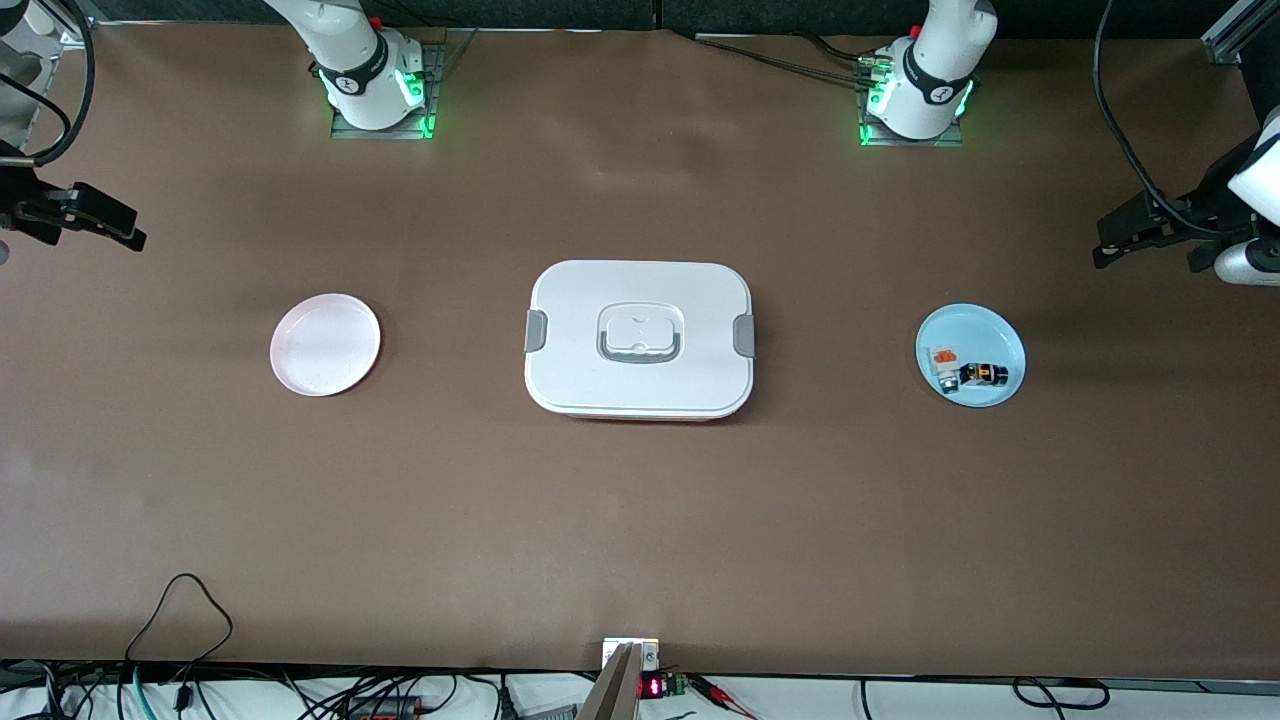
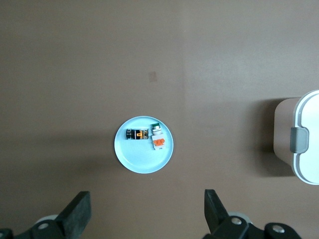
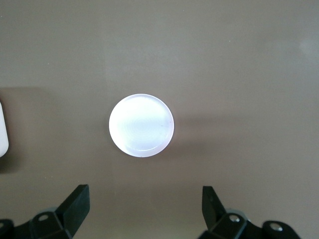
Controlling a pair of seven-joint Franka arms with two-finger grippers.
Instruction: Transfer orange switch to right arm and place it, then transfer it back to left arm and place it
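The orange switch, a small white-grey block with an orange top, lies on a blue plate toward the left arm's end of the table. In the left wrist view the orange switch lies on the blue plate. My left gripper is open and empty, high above the table near that plate; the left wrist view shows the left gripper too. My right gripper is open and empty at the right arm's end, with the right gripper also in its own wrist view. The white box sits mid-table, lid shut.
A tiny black cylinder lies beside the switch on the blue plate. An empty pink plate sits toward the right arm's end and shows in the right wrist view. Cables run along the table's near edge.
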